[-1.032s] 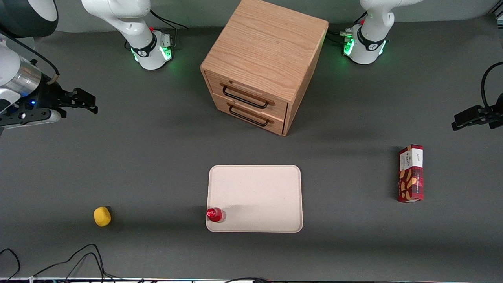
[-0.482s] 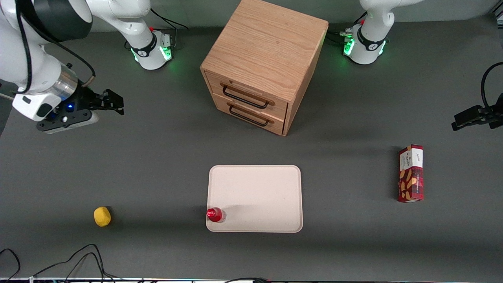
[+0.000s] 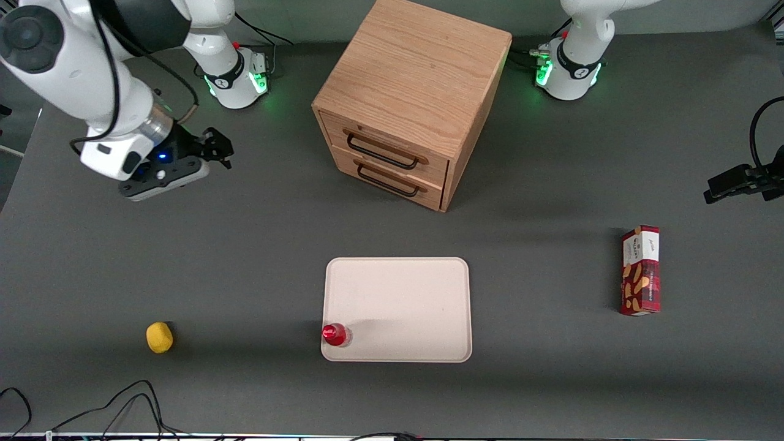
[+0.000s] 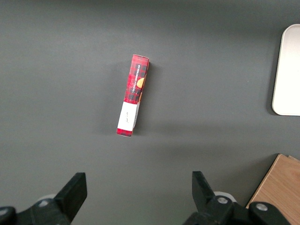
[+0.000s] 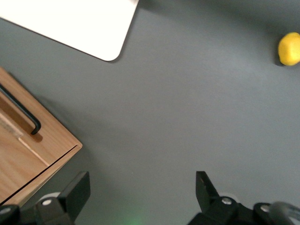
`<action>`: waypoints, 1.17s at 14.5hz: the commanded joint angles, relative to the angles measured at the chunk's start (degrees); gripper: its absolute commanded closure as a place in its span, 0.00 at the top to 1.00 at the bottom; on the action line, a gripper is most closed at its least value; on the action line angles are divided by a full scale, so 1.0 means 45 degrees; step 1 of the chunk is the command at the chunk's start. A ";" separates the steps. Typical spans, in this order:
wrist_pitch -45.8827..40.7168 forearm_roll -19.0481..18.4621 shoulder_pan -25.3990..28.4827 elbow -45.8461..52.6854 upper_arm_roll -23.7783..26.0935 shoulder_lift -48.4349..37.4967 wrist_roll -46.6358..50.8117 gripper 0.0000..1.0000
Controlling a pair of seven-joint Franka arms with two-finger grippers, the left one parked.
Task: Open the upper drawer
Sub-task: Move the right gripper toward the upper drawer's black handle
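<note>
The wooden cabinet (image 3: 416, 67) stands at the table's middle, its two drawers shut. The upper drawer (image 3: 392, 149) has a flat oak front and a long black wire handle (image 3: 383, 154); the bottom drawer (image 3: 392, 179) sits below it with the same handle. My right gripper (image 3: 219, 147) hangs above the table beside the cabinet, toward the working arm's end, well apart from the drawer fronts. It is open and empty (image 5: 142, 190). The right wrist view shows a cabinet corner (image 5: 28, 159) and one black handle end (image 5: 28, 119); I cannot tell which drawer's.
A white tray (image 3: 398, 294) lies in front of the cabinet, nearer the camera, with a red-capped bottle (image 3: 335, 334) at its corner. A yellow lemon (image 3: 159, 337) lies toward the working arm's end. A red snack box (image 3: 640, 269) lies toward the parked arm's end.
My right arm has swung in from the table's end toward the cabinet, the gripper staying open. The drawers and other objects have not moved.
</note>
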 commanded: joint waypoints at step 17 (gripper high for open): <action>0.3562 -0.0073 0.3807 0.1057 0.1742 0.3407 0.0198 1.00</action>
